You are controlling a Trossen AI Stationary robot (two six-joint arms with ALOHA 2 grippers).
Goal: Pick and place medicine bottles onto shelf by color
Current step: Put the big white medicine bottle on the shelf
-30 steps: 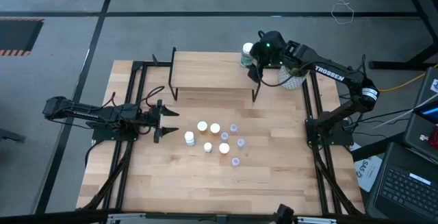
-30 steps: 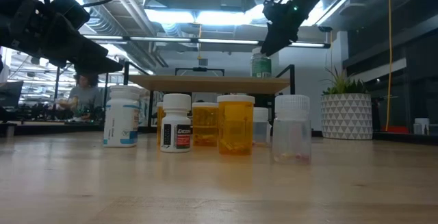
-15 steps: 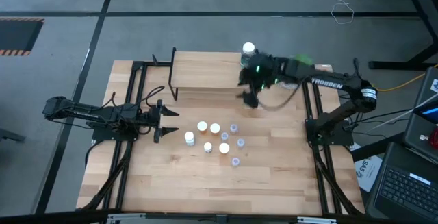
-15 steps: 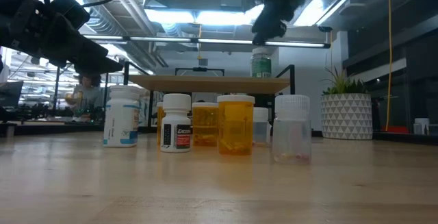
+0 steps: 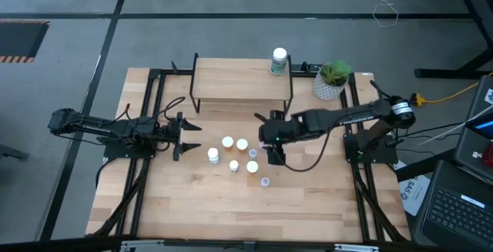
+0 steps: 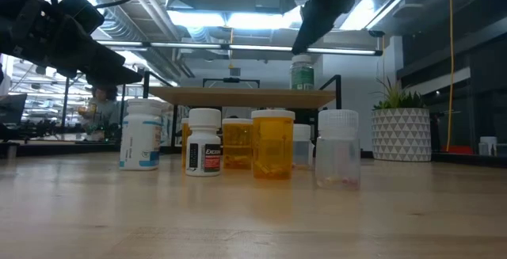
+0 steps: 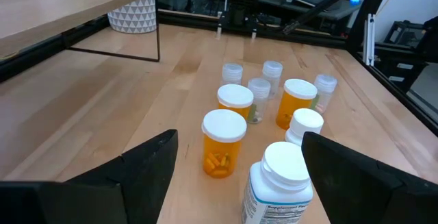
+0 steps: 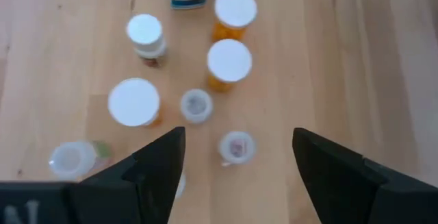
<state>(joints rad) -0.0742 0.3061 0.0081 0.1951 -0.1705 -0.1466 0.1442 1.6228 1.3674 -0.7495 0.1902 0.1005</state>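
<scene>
The shelf (image 5: 241, 82) stands at the table's far side, and the green-label bottle (image 5: 278, 61) stands upright on its far right corner. Several orange, clear and white bottles (image 5: 234, 155) stand in a cluster on the table's middle. My right gripper (image 5: 271, 150) hovers open over the cluster's right part; in its wrist view the clear bottles (image 8: 236, 146) lie just ahead of its fingers, and the gripper (image 8: 236, 176) touches none. It hides some clear bottles in the high view. My left gripper (image 5: 189, 137) waits open left of the cluster, facing the white bottle (image 7: 282, 179).
A white pot with a green plant (image 5: 331, 80) stands at the table's far right corner, beside the shelf. Black frame rails (image 5: 356, 167) run along the table's left and right sides. Bare wood lies near of the cluster (image 5: 231, 213).
My right gripper has swung from beside the green-label bottle at the shelf's far right corner toward the table's near edge and left, coming down over the bottle cluster. The green-label bottle has stayed upright on the shelf.
</scene>
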